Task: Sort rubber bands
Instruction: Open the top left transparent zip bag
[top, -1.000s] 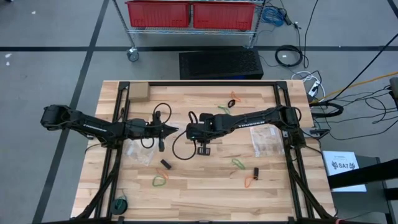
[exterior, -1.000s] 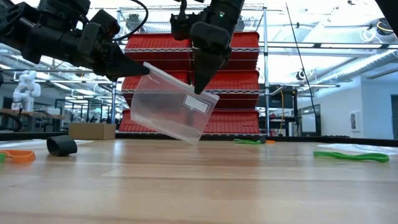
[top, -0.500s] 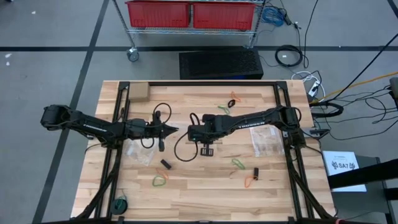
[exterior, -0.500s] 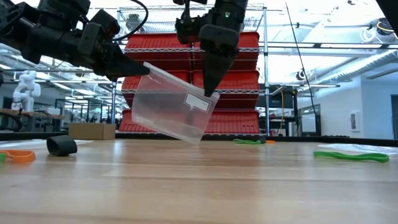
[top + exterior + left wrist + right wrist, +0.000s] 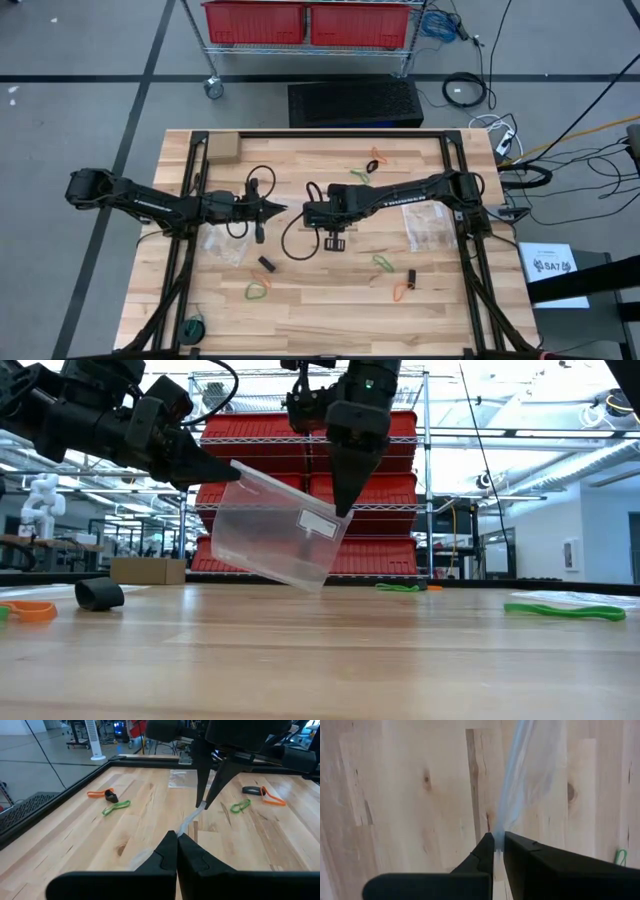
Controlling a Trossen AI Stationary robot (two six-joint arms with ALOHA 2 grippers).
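A clear zip bag (image 5: 275, 535) with a white label hangs above the table's middle, between my two grippers. My left gripper (image 5: 235, 472) (image 5: 176, 837) is shut on its higher end. My right gripper (image 5: 343, 510) (image 5: 498, 840) is shut on its lower end. Rubber bands lie loose on the wood: green (image 5: 257, 291), green (image 5: 382, 263), orange (image 5: 400, 291), black (image 5: 266, 265), and an orange and green pair (image 5: 368, 165) at the far side. The low view shows a black band (image 5: 98, 594) curled up like a short tube and a green band (image 5: 565, 610) lying flat. My left gripper pinches the bag's top edge at its left corner (image 5: 186, 824) between its two fingers, coming nearly level from the table's left. That end is the higher one, and the bag hangs below, clear of the wood. My right gripper pinches the same top edge near its right corner (image 5: 501, 827), fingers pointing steeply down from above. The film (image 5: 530, 770) runs away from the fingertips as a thin sheet, and that end sits lower, so the bag is tilted.
Two more clear bags lie flat on the table, one at the near left (image 5: 222, 245) and one at the right (image 5: 430, 228). A small cardboard box (image 5: 222, 149) stands at the far left corner. Black cables (image 5: 290, 240) loop below the arms.
My right gripper has tipped a little, and its fingertips have shifted along the bag's top edge toward the table's right, nearer the bag's corner. The bag and my left gripper have stayed where they were.
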